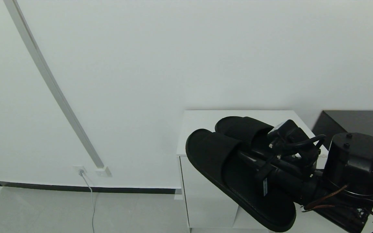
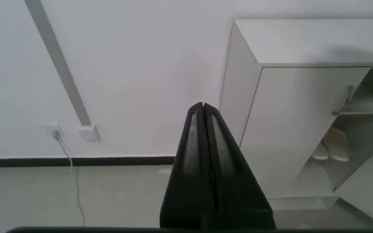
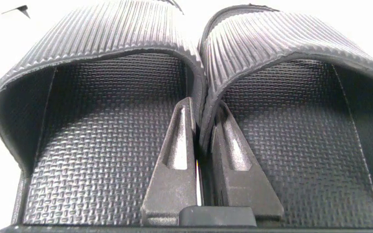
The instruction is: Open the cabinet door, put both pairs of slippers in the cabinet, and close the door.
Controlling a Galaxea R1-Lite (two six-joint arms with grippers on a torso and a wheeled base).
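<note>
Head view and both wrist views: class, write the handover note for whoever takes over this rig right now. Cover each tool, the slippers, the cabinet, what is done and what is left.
Left tool: shut, empty, pointing at the wall beside the white box-shaped cabinet.
Right tool: shut on the pair of black ribbed rubber slippers, gripping their inner edges and holding them up in front of the cabinet.
Done: the cabinet stands open, and a pale pair of slippers lies on a lower shelf inside.
Left: set the black pair inside, release, shut the cabinet.
</note>
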